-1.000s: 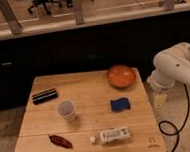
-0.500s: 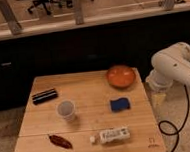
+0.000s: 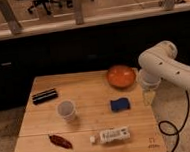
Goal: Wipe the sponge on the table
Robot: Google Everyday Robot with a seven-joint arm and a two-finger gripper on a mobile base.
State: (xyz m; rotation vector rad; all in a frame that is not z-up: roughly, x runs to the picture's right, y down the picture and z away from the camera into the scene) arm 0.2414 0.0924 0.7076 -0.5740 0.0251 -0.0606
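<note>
The dark-blue sponge lies flat on the pale wooden table, right of centre. My gripper hangs from the white arm over the table's right edge, just right of the sponge and apart from it. It is open and holds nothing.
An orange bowl sits at the back right, close to the arm. A black bar lies at the left and a white cup stands left of centre. Near the front lie a red-brown object and a white labelled tube. A black cable loops beside the table's right edge.
</note>
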